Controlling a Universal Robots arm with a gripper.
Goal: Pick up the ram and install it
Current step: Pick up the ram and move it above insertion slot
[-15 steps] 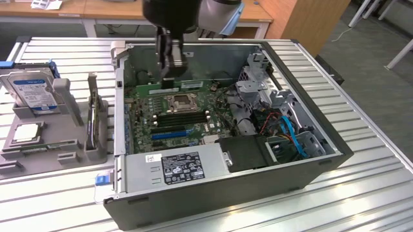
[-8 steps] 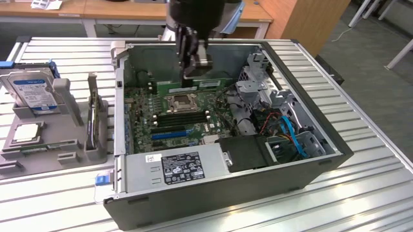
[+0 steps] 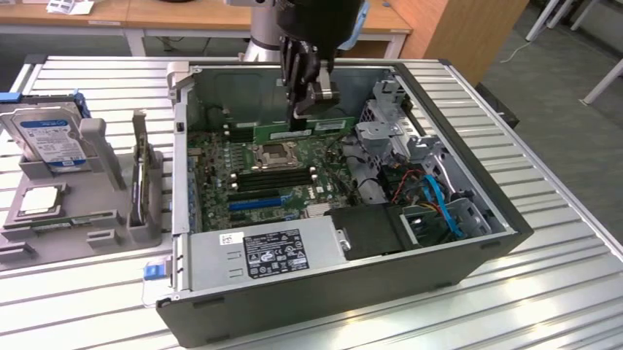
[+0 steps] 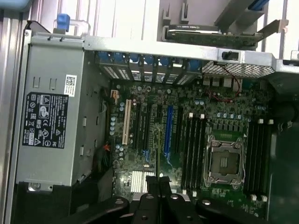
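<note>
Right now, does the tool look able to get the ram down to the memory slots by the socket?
Probably yes: the tool holds the ram over the open case, and nothing covers the memory slots.

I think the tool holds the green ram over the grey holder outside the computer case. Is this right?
Not quite. The tool does hold the green ram, but inside the open computer case, over the motherboard, as the exterior view shows.
</note>
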